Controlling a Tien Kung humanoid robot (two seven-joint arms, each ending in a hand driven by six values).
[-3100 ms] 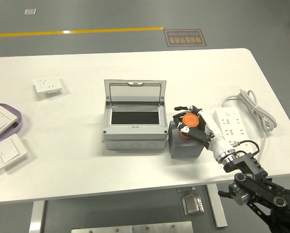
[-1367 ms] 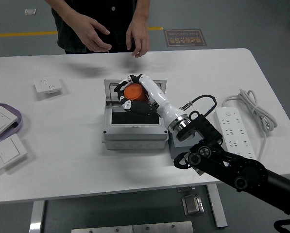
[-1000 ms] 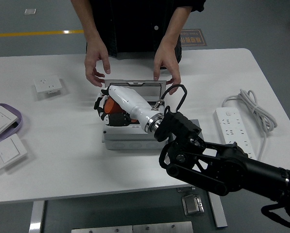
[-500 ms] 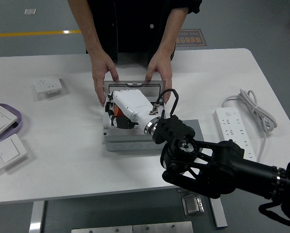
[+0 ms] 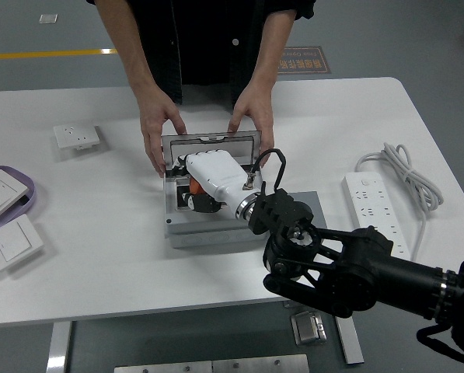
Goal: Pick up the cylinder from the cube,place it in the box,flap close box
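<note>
The grey box (image 5: 208,233) stands mid-table with its clear lid (image 5: 210,144) raised. My right hand (image 5: 194,186) reaches down into the box opening, fingers curled around the orange cylinder (image 5: 197,189), which shows only partly under the white palm. The dark grey cube (image 5: 319,203) is right of the box, mostly hidden behind my black right arm (image 5: 333,260). A person at the far side holds the box with both hands, one hand (image 5: 158,128) at its left rear corner and the other hand (image 5: 251,116) at its right rear corner. My left arm is out of view.
A white power strip (image 5: 373,210) with a coiled cable (image 5: 406,175) lies at the right. A white socket (image 5: 76,137) lies at the left rear. A purple tray (image 5: 23,190) with a switch plate and another switch plate (image 5: 11,242) sit at the left edge.
My right hand carried the cylinder from the cube leftward and lowered it into the box. A person stepped up and took hold of the box's rear corners; the lid still stands raised.
</note>
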